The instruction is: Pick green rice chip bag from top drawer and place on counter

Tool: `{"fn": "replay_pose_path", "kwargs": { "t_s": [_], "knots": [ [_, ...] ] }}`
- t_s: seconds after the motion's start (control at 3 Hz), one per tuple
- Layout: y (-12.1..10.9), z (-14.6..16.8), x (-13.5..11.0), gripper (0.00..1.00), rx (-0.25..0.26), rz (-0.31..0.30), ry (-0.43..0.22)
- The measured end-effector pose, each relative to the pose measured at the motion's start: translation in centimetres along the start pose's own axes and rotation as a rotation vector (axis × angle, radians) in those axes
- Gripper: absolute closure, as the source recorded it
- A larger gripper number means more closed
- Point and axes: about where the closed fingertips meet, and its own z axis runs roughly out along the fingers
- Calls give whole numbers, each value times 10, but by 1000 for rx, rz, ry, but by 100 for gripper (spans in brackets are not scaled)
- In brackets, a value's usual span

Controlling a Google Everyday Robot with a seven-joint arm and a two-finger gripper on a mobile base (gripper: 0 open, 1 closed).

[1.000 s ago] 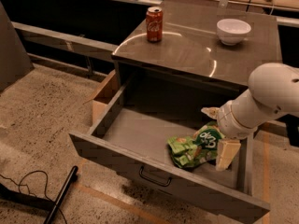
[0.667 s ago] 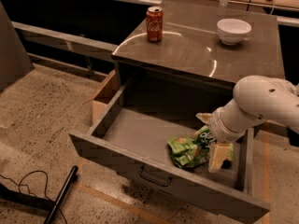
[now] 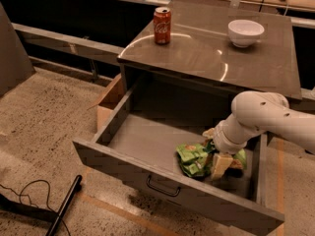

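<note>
Drawer (image 3: 118,162) stands open, with the tool (image 3: 220,162) down inside its right end. Soda can (image 3: 162,25) sits on the tabletop (image 3: 197,58), well above and left of the tool. Chip bag (image 3: 193,159) lies in the drawer, between the tool's fingers. Tool is still mostly open; whether it is closing cannot be told. Bowl (image 3: 245,32) sits well above it. Step judged: grasping. Next move calls for a secure hold, then a lift clear to the tabletop
</note>
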Motion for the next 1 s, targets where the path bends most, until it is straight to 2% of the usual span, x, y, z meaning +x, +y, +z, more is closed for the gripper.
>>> {"fn": "replay_pose_path", "kwargs": {
  "t_s": [0.33,0.67,1.0],
  "knots": [
    [3,12,3,41,-20,26,-7],
    [11,3,5,64,-15,73,-24],
    [19,-32,0,88,40,148,-66]
  ]
}}
